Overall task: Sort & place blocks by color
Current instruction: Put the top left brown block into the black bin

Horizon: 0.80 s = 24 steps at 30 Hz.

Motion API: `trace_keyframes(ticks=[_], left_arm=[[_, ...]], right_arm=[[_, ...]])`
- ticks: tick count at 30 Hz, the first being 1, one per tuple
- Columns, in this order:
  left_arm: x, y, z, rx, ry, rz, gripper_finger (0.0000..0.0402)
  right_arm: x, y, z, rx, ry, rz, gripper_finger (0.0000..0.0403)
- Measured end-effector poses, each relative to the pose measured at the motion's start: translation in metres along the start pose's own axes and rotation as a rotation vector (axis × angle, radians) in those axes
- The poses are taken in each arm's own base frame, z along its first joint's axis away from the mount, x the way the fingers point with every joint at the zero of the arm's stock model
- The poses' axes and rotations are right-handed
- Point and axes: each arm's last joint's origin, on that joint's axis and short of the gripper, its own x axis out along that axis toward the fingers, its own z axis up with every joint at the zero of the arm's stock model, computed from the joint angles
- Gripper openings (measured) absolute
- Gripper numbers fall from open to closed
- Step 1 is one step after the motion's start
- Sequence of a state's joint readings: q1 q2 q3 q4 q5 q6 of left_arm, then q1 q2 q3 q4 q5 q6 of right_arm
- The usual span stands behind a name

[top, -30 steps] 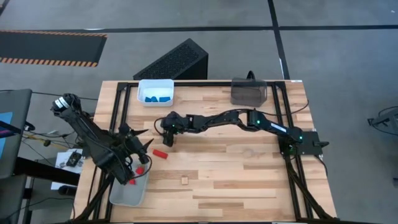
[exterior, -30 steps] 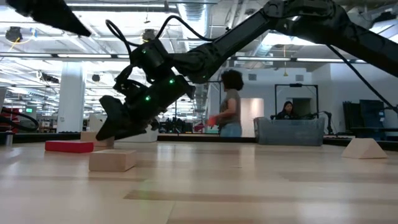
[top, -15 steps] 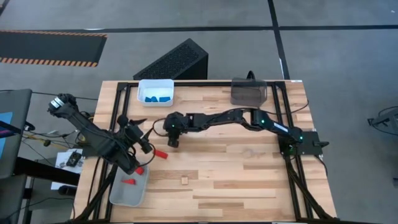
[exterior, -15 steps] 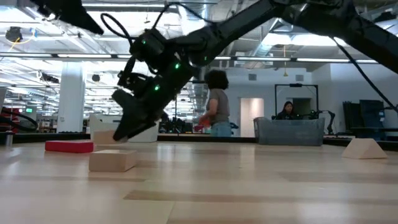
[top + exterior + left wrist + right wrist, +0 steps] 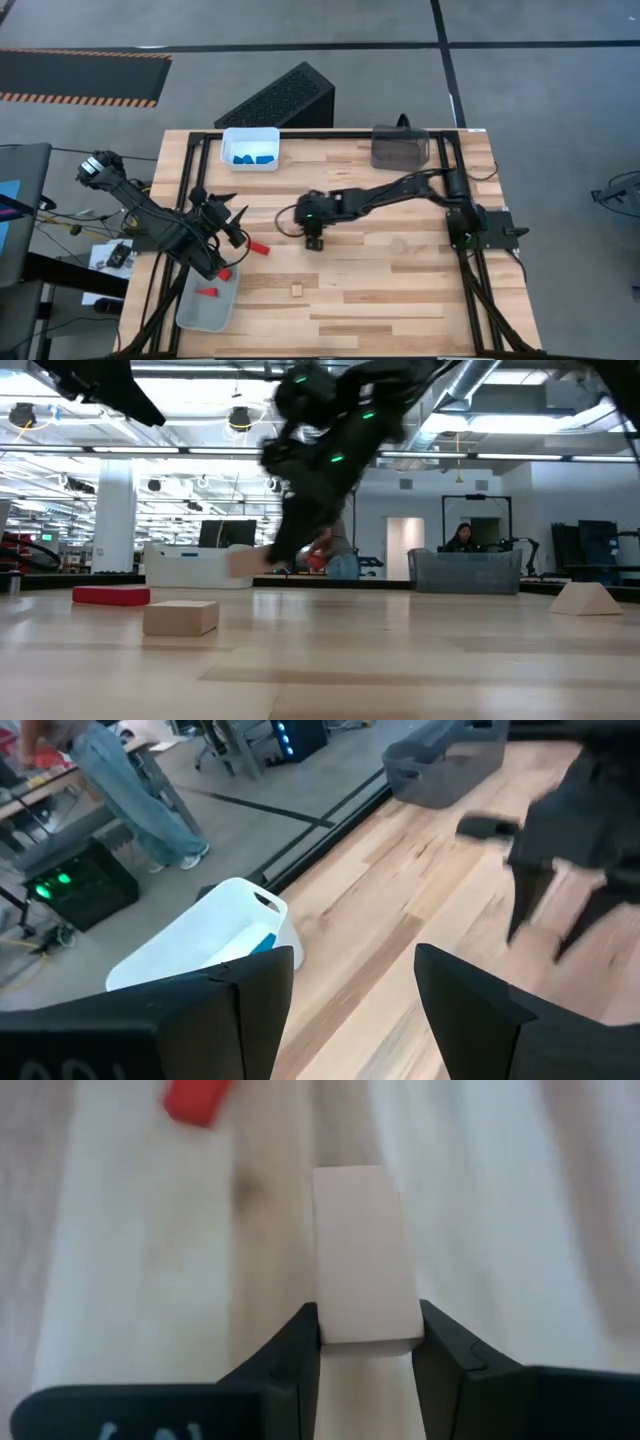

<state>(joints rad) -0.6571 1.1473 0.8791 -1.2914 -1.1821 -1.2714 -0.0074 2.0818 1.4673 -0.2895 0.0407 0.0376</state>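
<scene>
My right gripper (image 5: 314, 241) hangs over the middle of the table, shut on a plain wood bar (image 5: 365, 1260). In the low view that bar (image 5: 245, 561) is clear of the table. My left gripper (image 5: 236, 224) is open, over the table's left part, beside a red block (image 5: 258, 246) that lies flat on the wood. A small wood cube (image 5: 296, 290) sits near the near edge. Two red blocks (image 5: 208, 292) lie in the grey bin (image 5: 190, 315), and blue blocks (image 5: 250, 158) lie in the white bin (image 5: 250, 137). The low view also shows a wood wedge (image 5: 585, 598). My right gripper pinches the wood bar between its two fingers (image 5: 300, 1342), on its two long sides at the end nearest the wrist (image 5: 366, 1330). The bar runs on past the fingertips, along the fingers. It is lifted clear of the table (image 5: 245, 561).
A dark tinted bin (image 5: 400, 147) stands at the far edge, right of the white bin. A black perforated box (image 5: 285, 98) lies beyond the far edge. A black frame runs along both table sides. People stand in the room behind the table (image 5: 340, 555).
My right gripper has risen from the table with the wood bar between its fingers and swung toward the table's right and near edge. The bar is now lifted clear. My left gripper has drawn back from over the grey bin toward the far edge.
</scene>
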Motion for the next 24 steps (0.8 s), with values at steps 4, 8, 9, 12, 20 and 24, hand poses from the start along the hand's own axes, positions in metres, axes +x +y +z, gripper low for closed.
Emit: trace_keyframes(ticks=[4, 8, 9, 12, 20, 24], left_arm=[[0.001, -0.004, 0.001, -0.050, -0.034, 0.004, 0.0201], [0.006, -0.017, 0.002, 0.000, -0.062, 0.012, 0.0201], [0.009, -0.022, 0.002, 0.027, -0.059, 0.014, 0.0201], [0.018, -0.035, 0.002, 0.089, -0.033, 0.014, 0.0201], [0.058, -0.066, 0.005, 0.211, 0.070, -0.002, 0.0201], [0.080, -0.083, 0.001, 0.287, 0.130, -0.042, 0.0201]], right_arm=[[-0.037, -0.005, -0.018, 0.031, -0.011, -0.126, 0.0121], [-0.070, -0.010, -0.034, 0.061, 0.014, -0.214, 0.0122], [-0.077, -0.011, -0.039, 0.062, 0.038, -0.230, 0.0122], [-0.096, -0.014, -0.051, 0.071, 0.088, -0.282, 0.0122], [-0.130, -0.038, -0.086, 0.133, 0.176, -0.379, 0.0122], [-0.148, -0.064, -0.107, 0.214, 0.174, -0.445, 0.0123]])
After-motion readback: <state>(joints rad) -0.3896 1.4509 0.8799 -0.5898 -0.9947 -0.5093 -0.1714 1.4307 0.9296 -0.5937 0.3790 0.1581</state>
